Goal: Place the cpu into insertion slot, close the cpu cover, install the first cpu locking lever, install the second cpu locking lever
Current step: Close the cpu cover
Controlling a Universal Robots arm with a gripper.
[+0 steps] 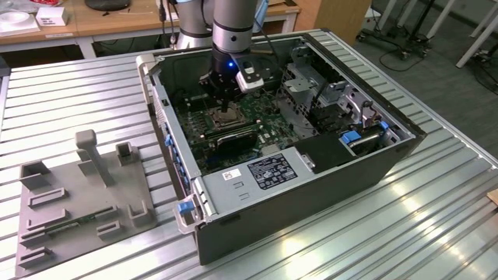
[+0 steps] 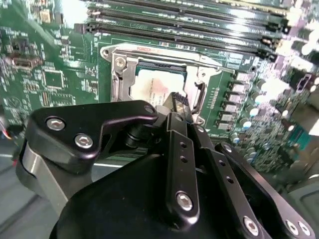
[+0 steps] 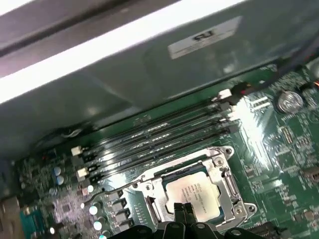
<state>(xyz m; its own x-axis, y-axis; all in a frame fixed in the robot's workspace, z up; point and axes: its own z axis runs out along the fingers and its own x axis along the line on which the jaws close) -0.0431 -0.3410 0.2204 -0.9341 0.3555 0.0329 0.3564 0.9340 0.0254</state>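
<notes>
Sitting in insertion slot (image 3: 172, 175): cpu (image 3: 195, 195) | gripper (image 3: 184, 213) pinched narrow over cpu | all inside computer case (image 1: 311, 198)

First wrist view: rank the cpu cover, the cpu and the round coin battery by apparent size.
1. cpu cover, largest.
2. cpu, seen inside its cut-out.
3. coin battery, smallest, though it looks farther from the camera.
</notes>
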